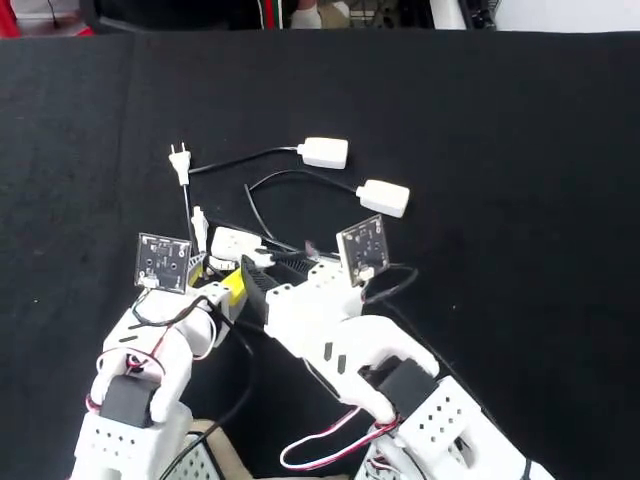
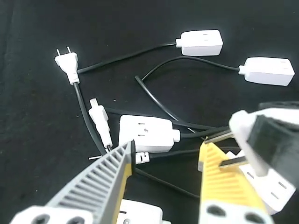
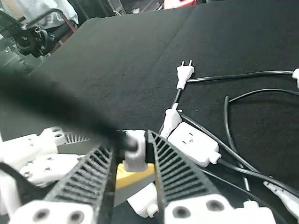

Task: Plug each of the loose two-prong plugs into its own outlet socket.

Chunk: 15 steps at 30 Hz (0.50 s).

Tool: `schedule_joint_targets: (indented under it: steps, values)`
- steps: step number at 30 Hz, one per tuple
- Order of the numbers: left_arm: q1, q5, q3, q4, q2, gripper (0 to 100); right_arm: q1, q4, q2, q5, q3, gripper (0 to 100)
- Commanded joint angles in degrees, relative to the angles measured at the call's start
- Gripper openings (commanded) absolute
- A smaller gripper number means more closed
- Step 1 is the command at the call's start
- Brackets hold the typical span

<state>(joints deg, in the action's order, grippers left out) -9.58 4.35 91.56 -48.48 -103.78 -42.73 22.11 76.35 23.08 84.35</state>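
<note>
High view: middle socket [image 1: 235,243] on table [image 1: 500,300]; loose plug [image 1: 180,160] well beyond it.
Left wrist view: left gripper [image 2: 167,146], fingers apart and empty, just beside middle socket.
Right wrist view: right gripper [image 3: 131,141] clamped on white plug [image 3: 135,158], near middle socket.

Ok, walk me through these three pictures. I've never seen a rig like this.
Two small robot arms sit side by side at a black table. The high view looks down on everything from above. The other two pictures come from a camera on each arm's wrist, so each shows that arm's own gripper up close. On the table lie white sockets on black cables, such as the far socket, and loose two-prong plugs, such as the far plug. The right gripper is shut on the held plug. The left gripper is open, close beside it, with the near socket just beyond its fingertips.
</note>
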Motion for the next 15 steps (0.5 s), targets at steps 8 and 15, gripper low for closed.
schedule_joint_targets:
  steps: [8, 15]
  values:
    - [2.4, 0.0, -2.2, 1.3, -0.6, 24, -0.5, 5.7, -0.4, -3.8, -4.0, 1.2]
    - [2.9, -10.5, -3.6, -8.0, -0.6, 24, 6.2, 11.6, -0.7, -9.0, -8.2, 1.2]
